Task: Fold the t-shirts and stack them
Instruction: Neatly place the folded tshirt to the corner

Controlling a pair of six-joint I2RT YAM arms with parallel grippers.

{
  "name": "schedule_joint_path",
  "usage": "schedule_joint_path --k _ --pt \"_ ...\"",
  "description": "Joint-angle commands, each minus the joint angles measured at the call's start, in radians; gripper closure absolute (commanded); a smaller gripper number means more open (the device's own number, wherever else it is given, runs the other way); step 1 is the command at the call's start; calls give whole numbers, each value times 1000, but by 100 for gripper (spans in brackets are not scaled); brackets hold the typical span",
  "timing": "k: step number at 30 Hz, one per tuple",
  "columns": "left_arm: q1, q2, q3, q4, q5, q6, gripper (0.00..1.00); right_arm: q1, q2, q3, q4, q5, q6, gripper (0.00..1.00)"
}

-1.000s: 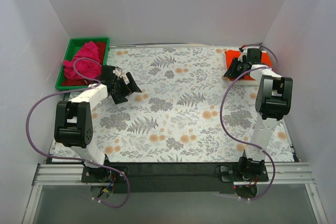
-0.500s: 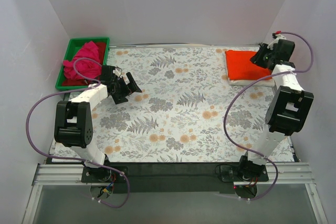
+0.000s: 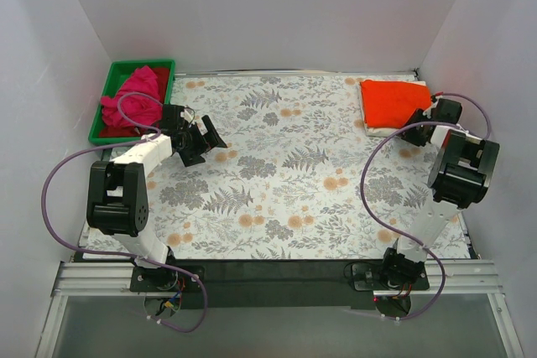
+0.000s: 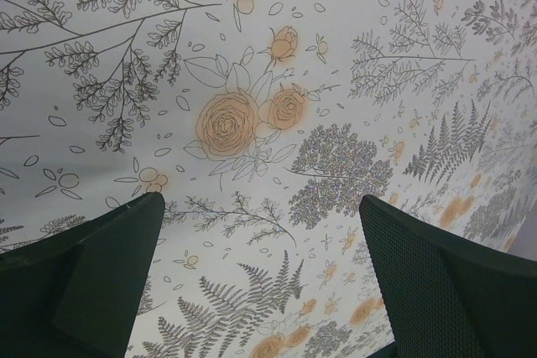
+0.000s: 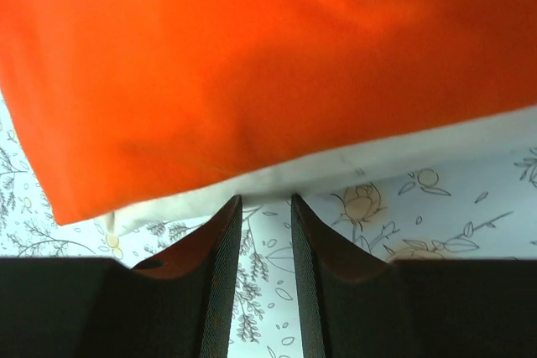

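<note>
The orange-red t-shirt (image 3: 393,100) lies folded at the back right, on top of the folded cream-white t-shirt (image 3: 396,130), whose edge shows beneath it. My right gripper (image 3: 413,132) is low at the stack's near right edge. In the right wrist view its jaws (image 5: 266,200) stand a narrow gap apart, empty, tips at the cream shirt's edge (image 5: 377,161) below the orange shirt (image 5: 268,64). The magenta-pink t-shirt (image 3: 132,100) lies crumpled in the green tray (image 3: 164,66). My left gripper (image 3: 205,136) is open and empty over the cloth, right of the tray (image 4: 261,199).
The grey floral-print cloth (image 3: 285,173) covers the table. White walls close in the left, back and right sides. The right arm's purple cable (image 3: 369,165) loops over the right part of the cloth.
My right gripper has left the top of the orange shirt, swung out to the back right, then come down at the stack's near right edge. The left arm has not moved.
</note>
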Motion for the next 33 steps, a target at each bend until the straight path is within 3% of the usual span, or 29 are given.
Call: schedule_joint_path --k 1,6,10,12,18,27,33 --pt "-1 -17 21 6 11 8 4 -12 -46 -11 69 9 -4 68" --pt "-1 -24 19 6 8 6 5 10 -150 13 79 70 -70 68" --pt "-1 -21 19 7 2 9 4 65 -175 48 122 229 -174 70" --pt "-1 -17 19 6 -1 13 5 83 -166 64 148 281 -205 78" --pt "-1 -14 19 6 -30 28 5 123 -43 188 250 510 -311 91" --pt "-3 13 22 6 -47 49 4 123 263 470 199 587 -366 92" --pt "-6 33 27 4 -38 54 5 113 343 454 176 685 -352 93"
